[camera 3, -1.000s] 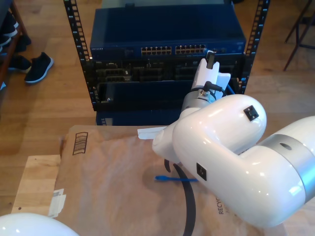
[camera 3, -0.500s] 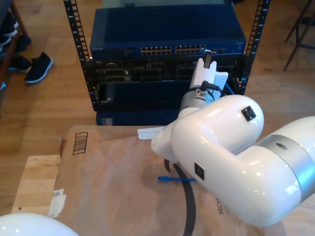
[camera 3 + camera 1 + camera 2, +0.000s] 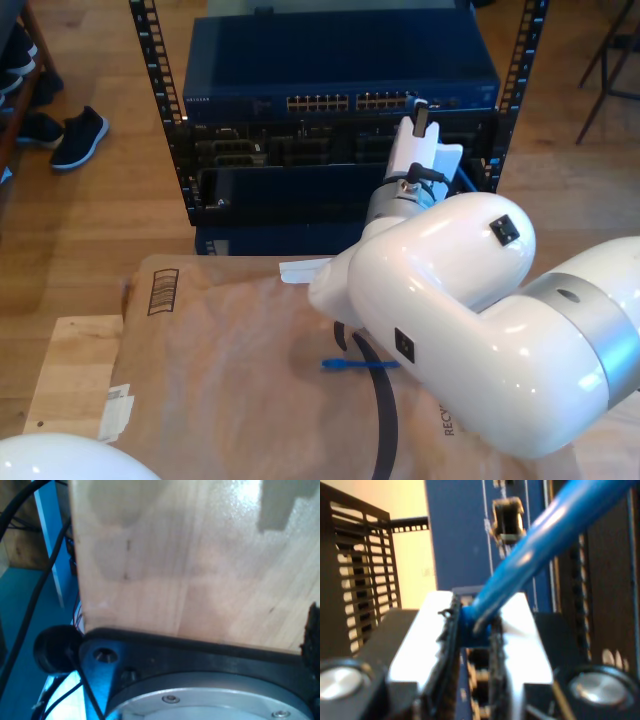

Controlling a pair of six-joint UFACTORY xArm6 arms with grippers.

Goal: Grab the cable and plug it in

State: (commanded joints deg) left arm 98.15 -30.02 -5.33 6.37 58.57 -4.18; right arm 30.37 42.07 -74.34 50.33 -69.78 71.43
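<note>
One plug end of the blue Ethernet cable [image 3: 540,540] is sitting pinched in second gripper [image 3: 472,625] at the switch [image 3: 340,75] ports; needs squaring up before pushing; first gripper is open

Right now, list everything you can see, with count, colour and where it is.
cable: one, bright blue; one end pinched in my second claw at the rack, the other end lying on the brown paper in the exterior view.
network switch: one, dark blue, top of the rack, row of ports along its front.
rack: one, black, perforated uprights, on the wooden floor.
brown paper: one sheet, over the near surface.
shoes: dark, at the exterior view's left edge; count unclear.
wooden board: one, light, close before the first wrist view.
my second claw: white fingers, shut on the cable, at the switch's ports.
</note>
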